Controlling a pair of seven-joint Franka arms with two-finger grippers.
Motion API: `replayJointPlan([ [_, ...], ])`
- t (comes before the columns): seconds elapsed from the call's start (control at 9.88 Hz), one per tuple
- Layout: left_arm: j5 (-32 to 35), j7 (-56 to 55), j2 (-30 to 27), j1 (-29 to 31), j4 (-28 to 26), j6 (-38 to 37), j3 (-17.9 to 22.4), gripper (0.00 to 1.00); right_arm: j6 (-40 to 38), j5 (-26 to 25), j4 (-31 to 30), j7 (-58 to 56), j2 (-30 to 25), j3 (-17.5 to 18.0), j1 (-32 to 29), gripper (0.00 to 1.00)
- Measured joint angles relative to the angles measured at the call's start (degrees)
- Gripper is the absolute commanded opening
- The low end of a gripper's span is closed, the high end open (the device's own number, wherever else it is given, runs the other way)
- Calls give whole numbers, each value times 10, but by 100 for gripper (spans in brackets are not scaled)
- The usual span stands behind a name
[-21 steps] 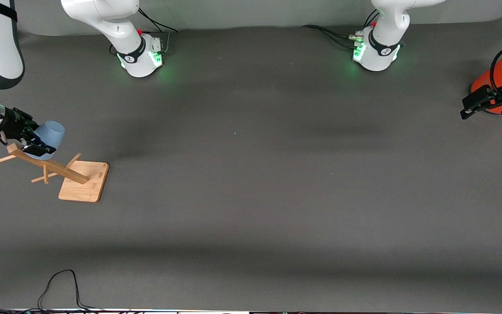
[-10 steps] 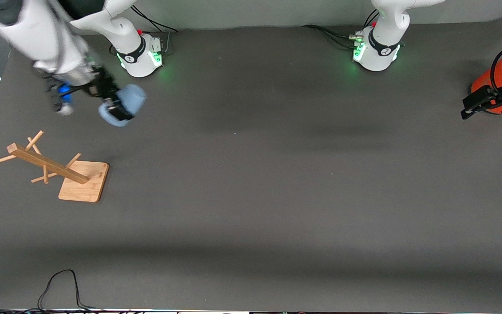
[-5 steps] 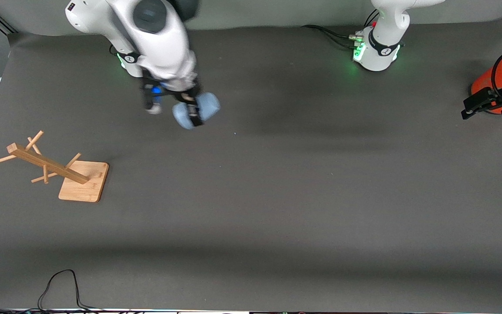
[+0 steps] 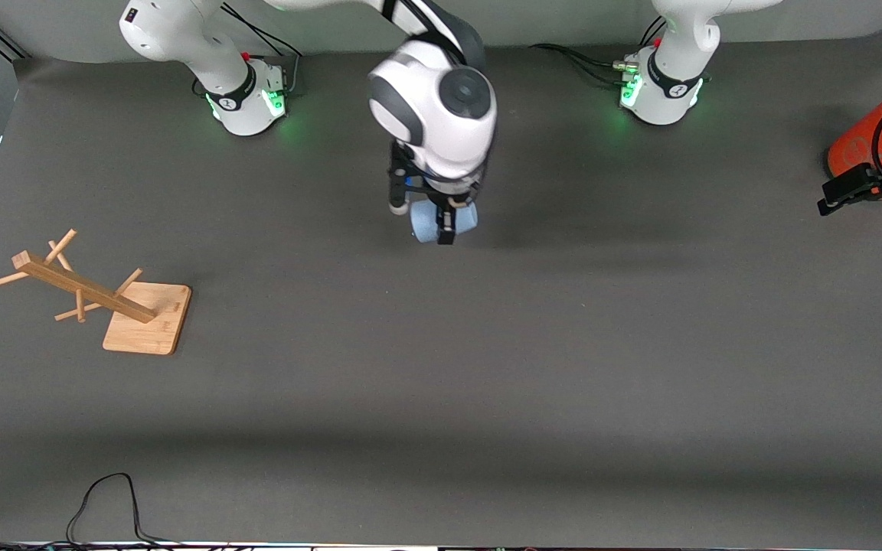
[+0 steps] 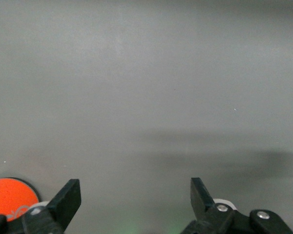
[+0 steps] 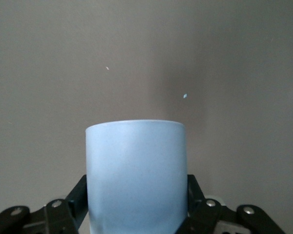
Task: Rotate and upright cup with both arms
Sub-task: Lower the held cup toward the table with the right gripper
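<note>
Cup (image 6: 136, 175): pale blue, clamped between the right gripper (image 6: 136, 204) fingers, in the air over mid-table.
Right wrist view: cup wall fills the gap between the fingers; the front view shows both its ends, either side of a finger.
Table (image 4: 487, 367): dark grey mat; wooden rack (image 4: 96, 295) toward the right arm's end.
Left gripper (image 4: 866, 191): spread apart, holding nothing, waiting beside the orange canister (image 4: 862, 141).

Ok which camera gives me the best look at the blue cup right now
The right wrist view: the cup fills its middle, clamped between the right gripper fingers. The front view shows the cup small, on both sides of a finger under the arm's wrist, over the table's middle. The left wrist view does not show it.
</note>
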Motion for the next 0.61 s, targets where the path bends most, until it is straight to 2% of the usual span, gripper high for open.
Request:
replayJointPlan([
  [0.3,0,-2,1,0,-1,0,0,100,3,0,74,90,113,0,18,51],
  [0.61,0,-2,20,6,-3,1,2,100,16,0,132,116,185,-1,19,51],
])
